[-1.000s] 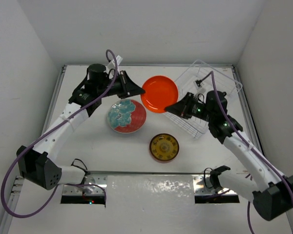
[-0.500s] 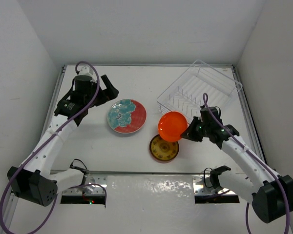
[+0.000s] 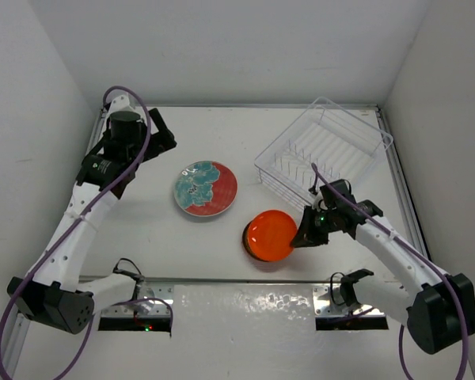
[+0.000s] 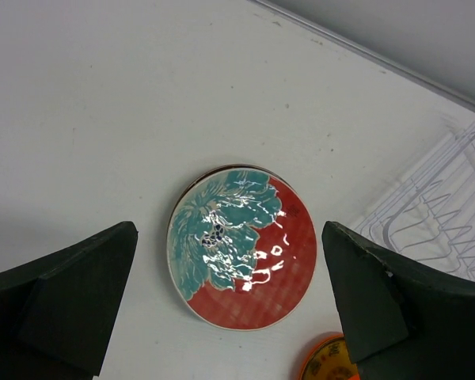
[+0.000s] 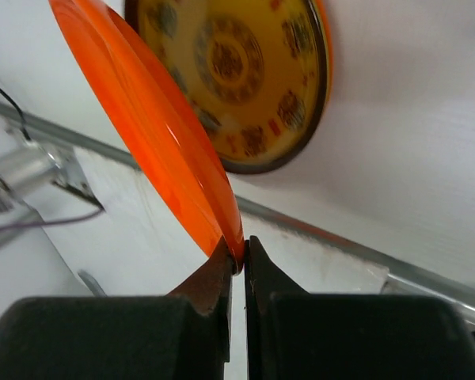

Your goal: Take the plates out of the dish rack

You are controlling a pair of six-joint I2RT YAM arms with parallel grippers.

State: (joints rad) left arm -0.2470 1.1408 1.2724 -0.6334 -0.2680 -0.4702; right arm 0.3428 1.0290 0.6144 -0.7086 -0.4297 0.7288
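Note:
My right gripper (image 5: pixel 239 257) (image 3: pixel 306 233) is shut on the rim of the small plain orange plate (image 5: pixel 146 119) (image 3: pixel 270 234). It holds that plate tilted, low over the amber-yellow plate (image 5: pixel 239 75) at the front middle of the table. In the top view the orange plate covers most of the amber one. The red plate with the teal-white pattern (image 3: pixel 205 188) (image 4: pixel 241 245) lies flat left of centre. My left gripper (image 3: pixel 163 136) (image 4: pixel 228 237) is open and empty, raised at the far left and looking down on the red plate. The clear dish rack (image 3: pixel 356 119) (image 4: pixel 451 214) stands at the back right with no plate showing in it.
White walls close in the table on the left, back and right. A metal rail (image 3: pixel 245 282) runs along the near edge between the arm bases. The amber-yellow plate's edge (image 4: pixel 324 366) shows at the bottom of the left wrist view.
The left gripper opened, let go of the orange plate and drew back to the far left. The right gripper carried the plate from beside the rack down over the amber-yellow plate.

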